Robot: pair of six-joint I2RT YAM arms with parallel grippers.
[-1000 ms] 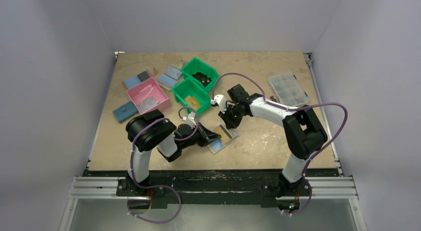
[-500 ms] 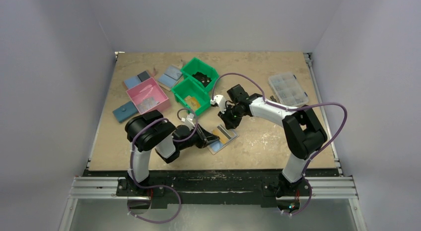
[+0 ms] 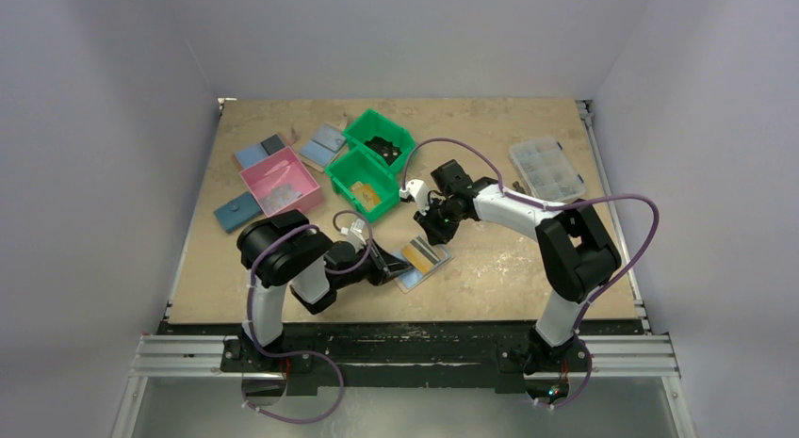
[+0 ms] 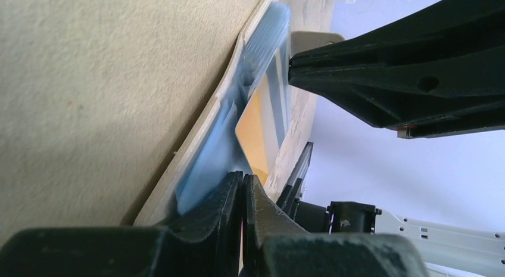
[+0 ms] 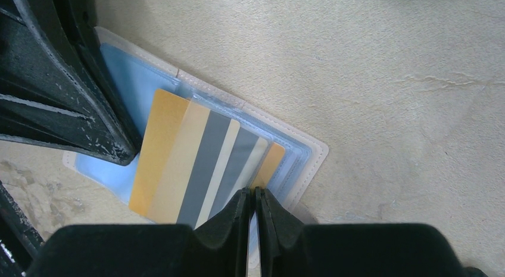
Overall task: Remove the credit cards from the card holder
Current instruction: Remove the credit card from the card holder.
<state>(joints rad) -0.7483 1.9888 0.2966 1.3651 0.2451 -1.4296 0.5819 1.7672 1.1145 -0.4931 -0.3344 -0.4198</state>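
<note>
Right gripper (image 5: pixel 255 196): I am seeing its jaws drawn to a slit, with the orange corner of the card (image 5: pixel 184 164) running into them. I am reading that as a pinch on the card's edge.
Left gripper (image 4: pixel 243 184): its jaws are closed, tips at the left end of the holder (image 5: pixel 309 155), over the blue panel. I cannot tell whether it is pinching the flap or only pressing on it.
Card: it is lying across the open holder, yellow-orange with grey stripes, partly out of its slot, with its right end at the right gripper's tips.
Other cards: I am making several out under the top one.
Holder: it is lying open and flat on the table (image 5: pixel 387 80), near the middle, between the two grippers, with the left one at its left end and the right one at its far-right corner.
Risk, slip: I am holding only a thin corner, so a fast pull could strip the card from the jaws.
Risk, drag: if the left hold is weak, the holder may be sliding along with the card instead of releasing it.
Risk, bend: pulling upward and not along the slot could be bowing the card or jamming it.
Risk, clash: the two grippers are working close together, so a wide swing could knock one into the other.
Beyond: green bins (image 3: pixel 363 179) are sitting just far of the holder, in the pull's possible path.
</note>
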